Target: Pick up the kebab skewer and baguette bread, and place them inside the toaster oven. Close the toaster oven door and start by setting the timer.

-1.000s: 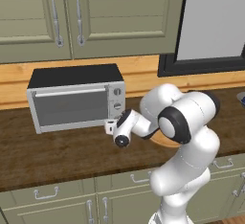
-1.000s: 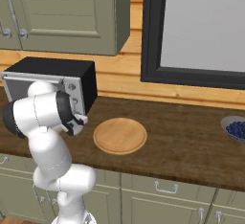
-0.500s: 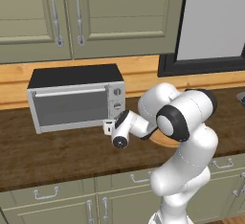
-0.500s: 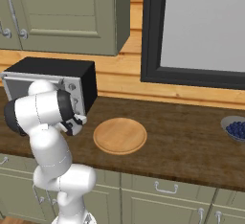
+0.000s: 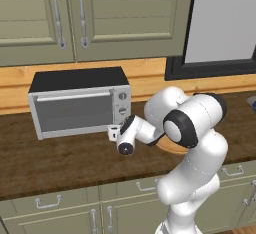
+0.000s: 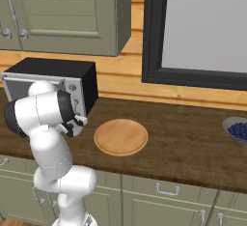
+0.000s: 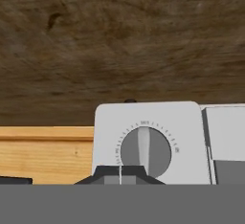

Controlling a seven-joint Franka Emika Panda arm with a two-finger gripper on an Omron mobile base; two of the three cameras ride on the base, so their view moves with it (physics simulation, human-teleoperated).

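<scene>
The toaster oven (image 5: 75,85) stands on the counter with its door (image 5: 75,112) closed, and through the grey glass I can make out nothing inside. The kebab skewer and the baguette bread are out of view. My gripper (image 5: 113,132) hovers at the oven's lower right corner, just below the column of knobs (image 5: 122,110). From the other side, the gripper (image 6: 80,120) sits close to the oven (image 6: 53,73) front. In the hand view a round dial knob (image 7: 145,151) on the oven's pale panel faces me. My gripper (image 7: 120,173) is shut just in front of it, holding nothing.
A round wooden plate (image 6: 120,136) lies bare on the dark wood counter (image 6: 193,143) right of the oven. A bowl of blueberries (image 6: 237,130) sits at the far right. Wall cabinets (image 5: 75,13) hang above and a dark-framed window (image 6: 198,27) is behind.
The jaws have gone from slightly apart to shut. The hand has edged a little toward the oven's knob panel. The oven and plate have not moved.
</scene>
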